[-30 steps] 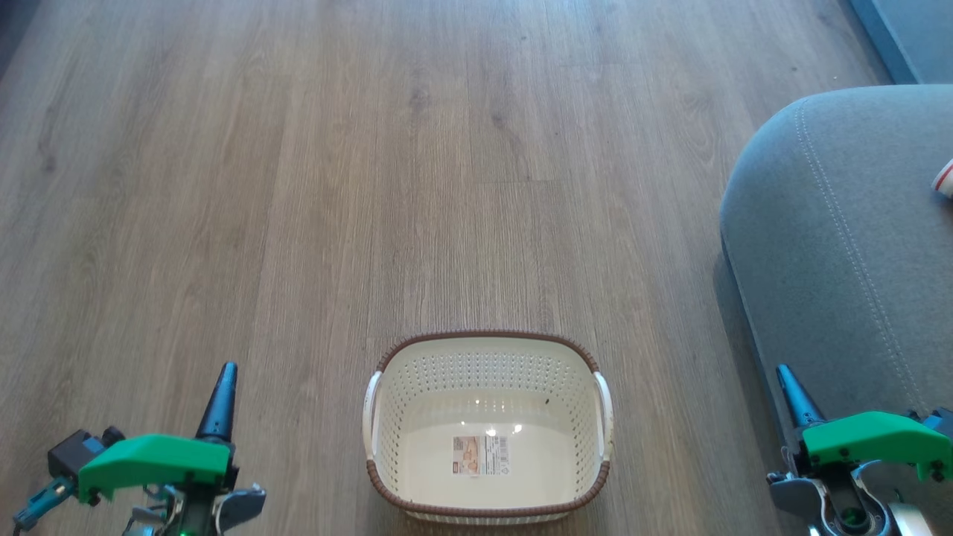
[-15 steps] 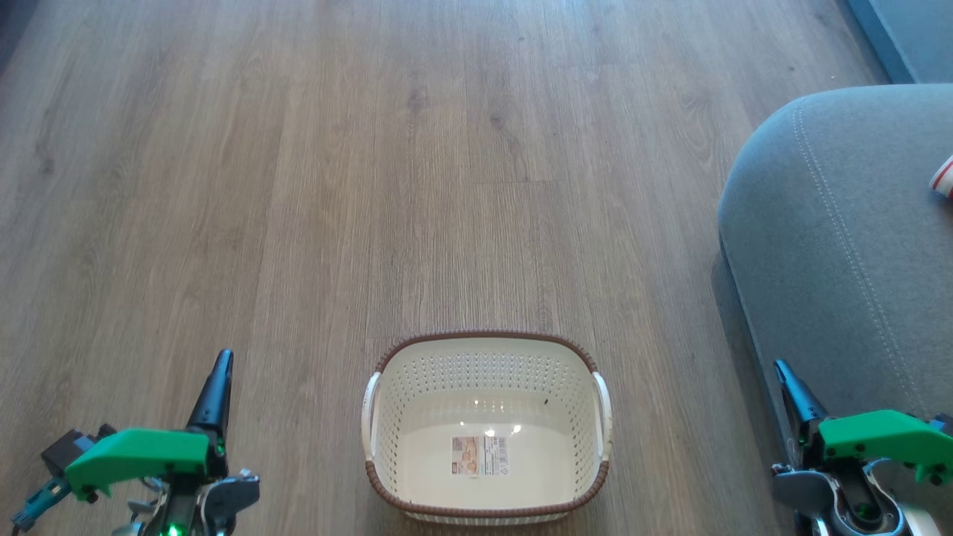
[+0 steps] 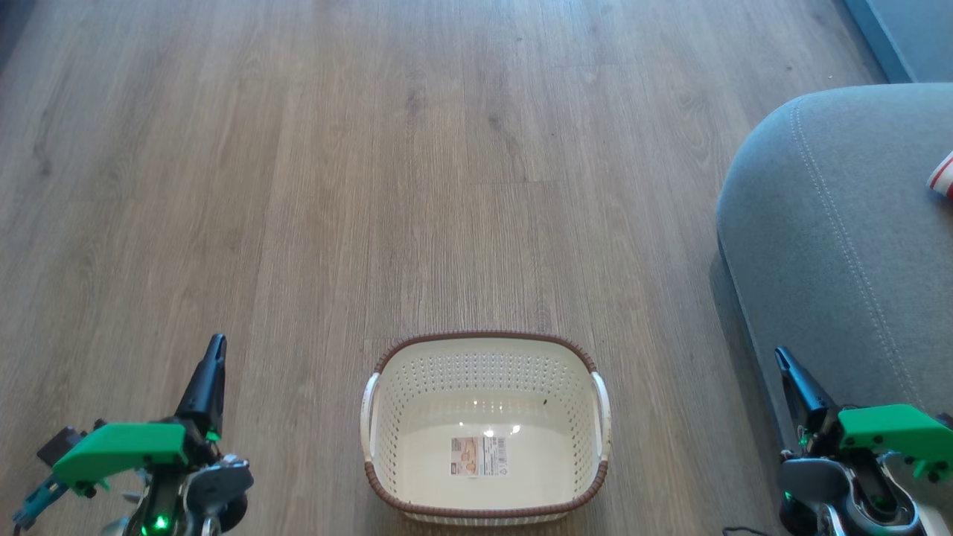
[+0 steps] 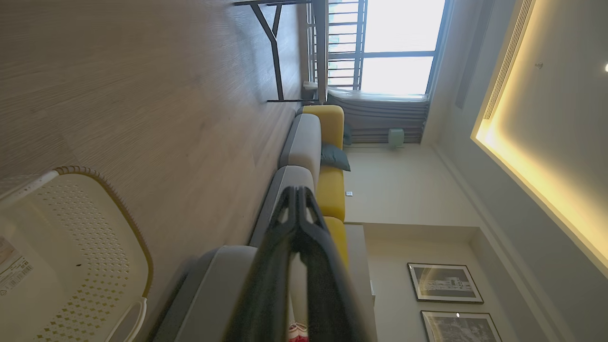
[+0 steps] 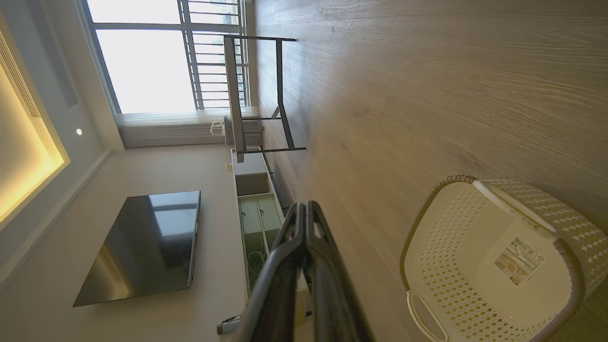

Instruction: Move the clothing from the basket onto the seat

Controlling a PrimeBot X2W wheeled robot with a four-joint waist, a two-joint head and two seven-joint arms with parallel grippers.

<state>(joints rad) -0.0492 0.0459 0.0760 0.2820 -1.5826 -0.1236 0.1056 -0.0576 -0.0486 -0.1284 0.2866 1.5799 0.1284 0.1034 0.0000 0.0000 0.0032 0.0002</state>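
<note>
Clothing [image 3: 944,177], seemingly one piece on one seat [image 3: 834,246], one basket [image 3: 484,335], two pincers [image 3: 216,340] [image 3: 779,353] closed

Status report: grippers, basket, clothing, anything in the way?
Left gripper and right gripper shut, holding nothing. Basket empty. Edge of red clothing on seat. Nothing seen in the way.

Pale wood-look planks covered the floor [image 3: 372,149], a bright railed window [image 5: 142,57] lit the far end behind a black-legged table [image 5: 233,95], a dark television [image 5: 142,247] hung on one cream wall [image 5: 156,175], framed pictures [image 4: 444,283] on another, and a warm light strip [image 4: 522,166] glowed along the ceiling [image 4: 560,95].
</note>
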